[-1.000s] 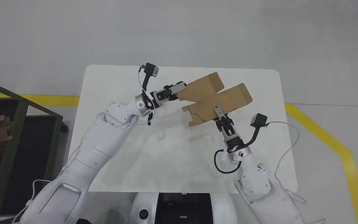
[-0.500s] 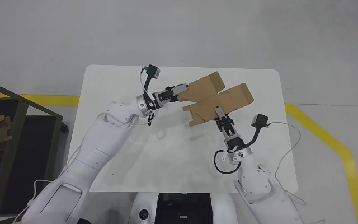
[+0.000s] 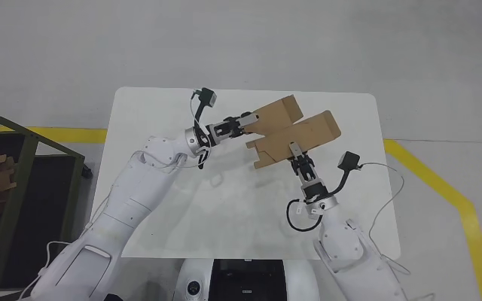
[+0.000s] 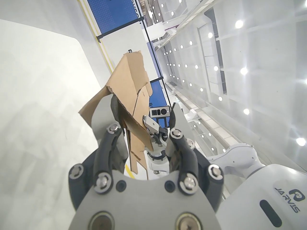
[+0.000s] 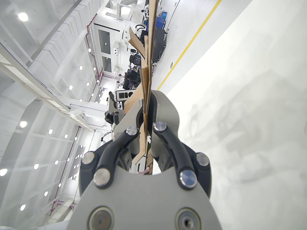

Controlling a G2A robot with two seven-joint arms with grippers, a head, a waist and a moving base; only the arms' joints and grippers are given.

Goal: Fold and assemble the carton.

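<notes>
Right gripper (image 5: 145, 111) is pinched tight on the carton (image 3: 309, 135) edge, I'd guess to anchor it, while left gripper (image 4: 144, 111) sits spread apart around another edge, ready to fold.

The carton (image 3: 279, 117) is brown corrugated cardboard, matt, its cut edges rough and frayed; the table (image 3: 151, 113) looks white, smooth and matt. The left gripper (image 4: 144, 120) has a dull grey metal plate; matt black plastic links; shiny screws.
</notes>
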